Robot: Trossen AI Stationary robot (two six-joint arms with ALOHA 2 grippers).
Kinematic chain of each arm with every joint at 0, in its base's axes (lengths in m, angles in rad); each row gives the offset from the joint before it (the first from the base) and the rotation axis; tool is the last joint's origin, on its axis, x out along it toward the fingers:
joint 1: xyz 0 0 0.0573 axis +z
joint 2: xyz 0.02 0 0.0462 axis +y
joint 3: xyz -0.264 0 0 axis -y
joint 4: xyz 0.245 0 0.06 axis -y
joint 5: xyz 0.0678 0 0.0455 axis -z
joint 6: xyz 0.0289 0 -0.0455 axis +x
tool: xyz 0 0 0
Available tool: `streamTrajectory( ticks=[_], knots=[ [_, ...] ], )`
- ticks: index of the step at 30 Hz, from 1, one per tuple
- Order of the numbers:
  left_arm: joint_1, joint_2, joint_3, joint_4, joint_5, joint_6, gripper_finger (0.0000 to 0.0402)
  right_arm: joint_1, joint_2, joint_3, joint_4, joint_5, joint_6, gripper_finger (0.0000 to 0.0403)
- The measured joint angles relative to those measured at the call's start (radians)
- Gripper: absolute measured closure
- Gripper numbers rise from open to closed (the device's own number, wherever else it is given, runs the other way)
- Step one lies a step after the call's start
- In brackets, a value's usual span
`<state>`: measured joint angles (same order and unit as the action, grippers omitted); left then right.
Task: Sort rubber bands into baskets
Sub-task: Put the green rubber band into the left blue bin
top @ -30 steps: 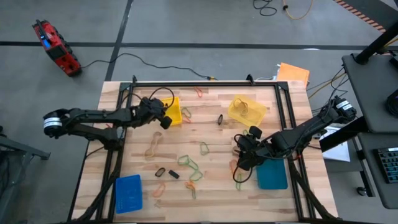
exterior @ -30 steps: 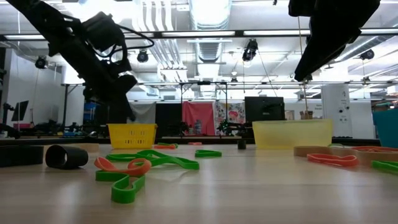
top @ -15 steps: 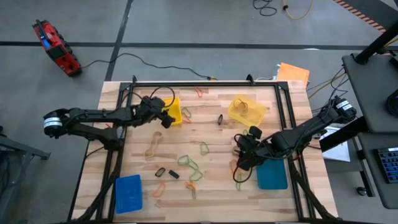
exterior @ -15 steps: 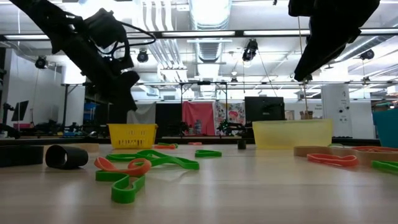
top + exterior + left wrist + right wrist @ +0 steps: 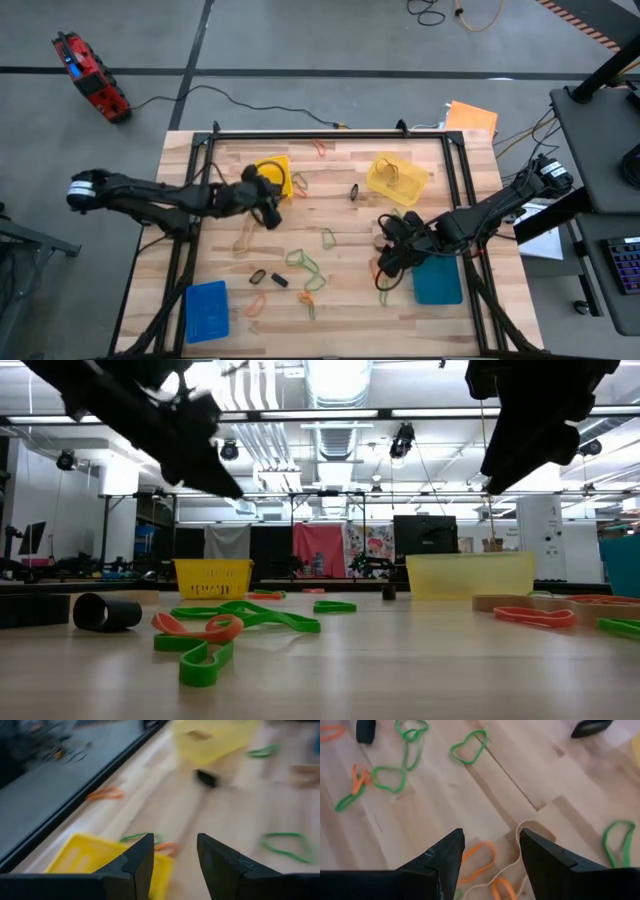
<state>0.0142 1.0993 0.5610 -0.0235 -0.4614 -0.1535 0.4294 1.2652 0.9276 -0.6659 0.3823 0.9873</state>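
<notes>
Rubber bands lie loose on the wooden table: green (image 5: 306,263), tan (image 5: 245,237), black (image 5: 258,276) and orange (image 5: 256,305). Four baskets stand on it: bright yellow (image 5: 279,177), pale yellow (image 5: 396,176), blue (image 5: 207,310) and teal (image 5: 437,281). My left gripper (image 5: 270,212) (image 5: 175,842) hangs open and empty above the table, just on the near side of the bright yellow basket (image 5: 95,857). My right gripper (image 5: 388,258) (image 5: 492,835) hangs open and empty above an orange band (image 5: 480,861) and a tan band (image 5: 522,832), left of the teal basket.
A black frame rail (image 5: 330,135) runs around the table top. More bands lie by the far rail (image 5: 320,148) and between the two yellow baskets (image 5: 354,191). A short black tube (image 5: 105,612) lies near the front in the low view.
My left gripper has swung away from over the bright yellow basket toward the table's near edge and the middle, and has risen. My right gripper has stayed in place and rolled a little about its own line.
</notes>
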Motion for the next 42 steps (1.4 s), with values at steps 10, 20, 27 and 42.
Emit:
streamTrajectory(
  ticks=[10,20,27,42],
  knots=[
    [-0.267,-0.076,0.0,0.033,0.0,0.041,0.0272,-0.044,0.0,0.0,-0.002,-0.024,0.03,0.0216],
    [-0.404,-0.099,0.0,0.031,0.0,0.037,0.0272,-0.192,0.0,0.001,-0.142,-0.098,0.075,0.0238],
    [-0.403,-0.099,0.0,0.031,-0.002,0.042,0.0272,-0.224,0.001,0.001,-0.342,-0.129,0.182,0.0265],
    [-0.403,-0.097,0.0,0.031,-0.09,0.064,0.0272,-0.299,0.108,0.0,-0.353,-0.129,0.116,0.0234]
  ],
)
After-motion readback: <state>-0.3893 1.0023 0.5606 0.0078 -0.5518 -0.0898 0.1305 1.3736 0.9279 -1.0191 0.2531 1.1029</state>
